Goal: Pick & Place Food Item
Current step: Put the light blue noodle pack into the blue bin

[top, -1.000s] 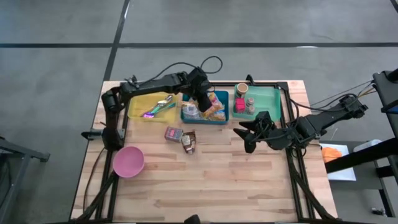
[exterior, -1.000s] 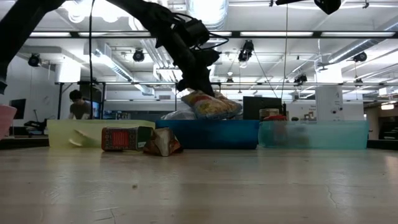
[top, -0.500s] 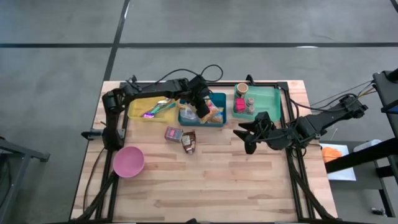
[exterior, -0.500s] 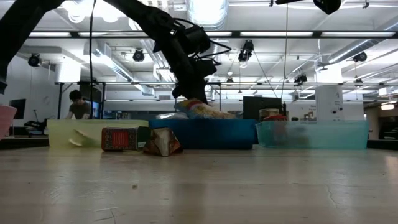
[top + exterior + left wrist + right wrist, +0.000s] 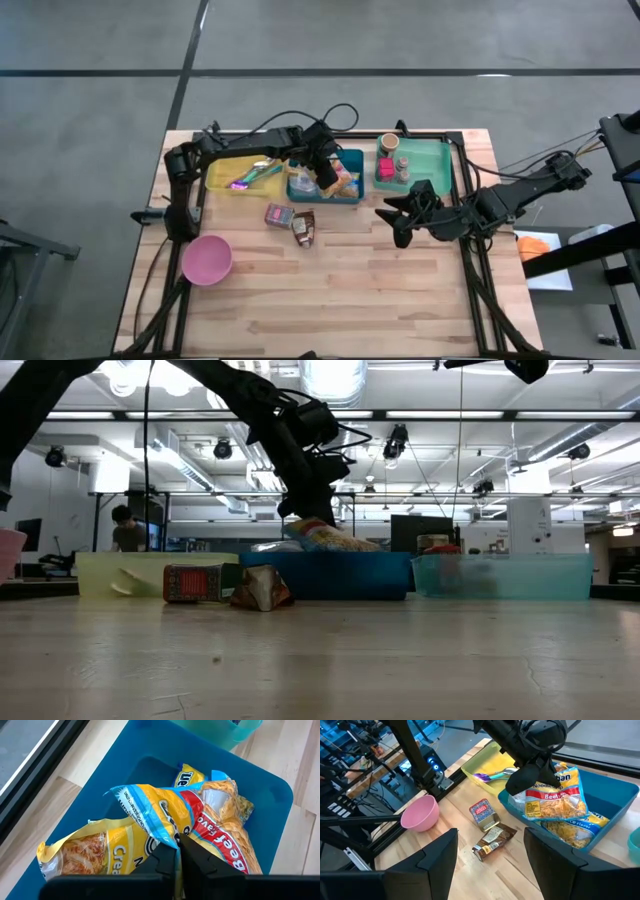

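While my right gripper (image 5: 392, 222) waits open, my left gripper (image 5: 178, 854) pinches the noodle packet (image 5: 200, 827) inside the blue bin (image 5: 272, 795).

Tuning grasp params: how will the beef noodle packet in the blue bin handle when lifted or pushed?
The beef noodle packet is probably floppy: its crinkled film is pinched at one edge by the left gripper. Likely light for its size. The glossy wrapper may slip, and the dry noodles could crack if squeezed in the blue bin.
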`<state>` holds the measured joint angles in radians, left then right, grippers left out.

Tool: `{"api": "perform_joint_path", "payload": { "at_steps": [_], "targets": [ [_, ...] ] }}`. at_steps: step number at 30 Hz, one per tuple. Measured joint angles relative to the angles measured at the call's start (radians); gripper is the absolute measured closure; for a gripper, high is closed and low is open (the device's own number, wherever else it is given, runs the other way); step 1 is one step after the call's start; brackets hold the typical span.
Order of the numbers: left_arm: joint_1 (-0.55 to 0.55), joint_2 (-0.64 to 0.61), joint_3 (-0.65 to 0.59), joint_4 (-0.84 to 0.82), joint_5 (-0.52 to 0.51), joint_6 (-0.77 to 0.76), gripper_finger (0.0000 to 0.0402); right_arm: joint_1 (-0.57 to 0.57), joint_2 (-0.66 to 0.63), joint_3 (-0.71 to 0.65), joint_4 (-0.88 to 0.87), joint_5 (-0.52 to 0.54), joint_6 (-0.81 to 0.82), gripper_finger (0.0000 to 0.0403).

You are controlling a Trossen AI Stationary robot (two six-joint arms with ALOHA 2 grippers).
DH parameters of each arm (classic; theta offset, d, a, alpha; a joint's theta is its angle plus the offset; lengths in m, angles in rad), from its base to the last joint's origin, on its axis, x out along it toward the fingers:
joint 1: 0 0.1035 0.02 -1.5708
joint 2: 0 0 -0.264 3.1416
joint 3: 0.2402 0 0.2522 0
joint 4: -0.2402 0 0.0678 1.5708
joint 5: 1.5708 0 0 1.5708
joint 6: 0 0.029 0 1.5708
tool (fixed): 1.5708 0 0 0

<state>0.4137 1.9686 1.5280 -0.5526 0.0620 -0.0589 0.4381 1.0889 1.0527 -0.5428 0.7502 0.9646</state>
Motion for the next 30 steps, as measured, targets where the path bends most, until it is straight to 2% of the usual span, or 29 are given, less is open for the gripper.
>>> {"api": "perform_joint_path", "payload": {
  "at_steps": [19, 22, 30],
  "targets": [
    [0.000, -0.001, 0.000, -0.030, 0.022, -0.020, 0.0364, 0.000, 0.000, 0.000, 0.000, -0.026, -0.006, 0.0179],
    [0.000, -0.002, 0.000, -0.046, 0.052, -0.030, 0.0332, 0.000, 0.000, 0.000, 0.000, -0.026, -0.006, 0.0179],
    [0.000, -0.002, 0.001, -0.054, 0.064, -0.060, 0.0201, 0.000, 0.000, 0.000, 0.001, -0.026, -0.003, 0.0179]
  ]
}}
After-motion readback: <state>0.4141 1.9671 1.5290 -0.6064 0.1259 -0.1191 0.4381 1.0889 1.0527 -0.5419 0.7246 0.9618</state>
